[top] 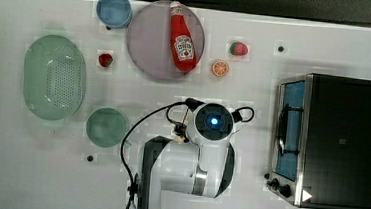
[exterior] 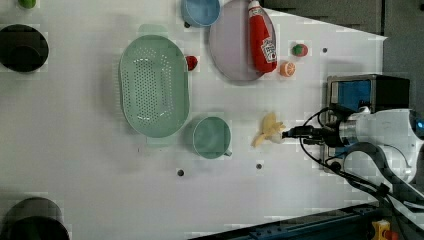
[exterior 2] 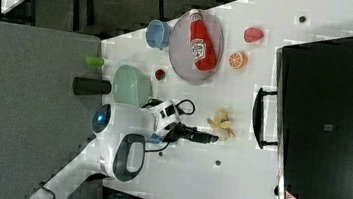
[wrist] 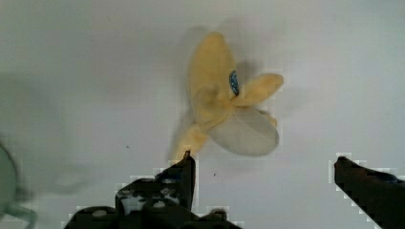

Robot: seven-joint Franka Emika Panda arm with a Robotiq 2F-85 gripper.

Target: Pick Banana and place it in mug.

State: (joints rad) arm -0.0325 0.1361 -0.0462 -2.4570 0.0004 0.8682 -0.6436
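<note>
The banana (exterior: 268, 131) lies on the white table, pale yellow with its peel flaps spread and a whitish part; it is also in the right view (exterior 2: 221, 122) and the wrist view (wrist: 224, 102). My gripper (wrist: 262, 167) hovers just short of it, open, with nothing between its dark fingers (wrist: 184, 174). In the left view the gripper (exterior: 289, 133) points at the banana's right end. The teal mug (exterior: 212, 137) stands upright to the left view's left of the banana, apart from it. In the top view the mug (top: 105, 127) sits left of the arm's wrist (top: 214, 121), which covers the banana.
A pale-green colander (exterior: 154, 86) sits beside the mug. Farther off are a blue cup (exterior: 200, 11), a grey plate (exterior: 231, 45) with a ketchup bottle (exterior: 262, 37), an orange slice (exterior: 287, 68), a strawberry (exterior: 191, 62) and a toaster oven (top: 328, 141).
</note>
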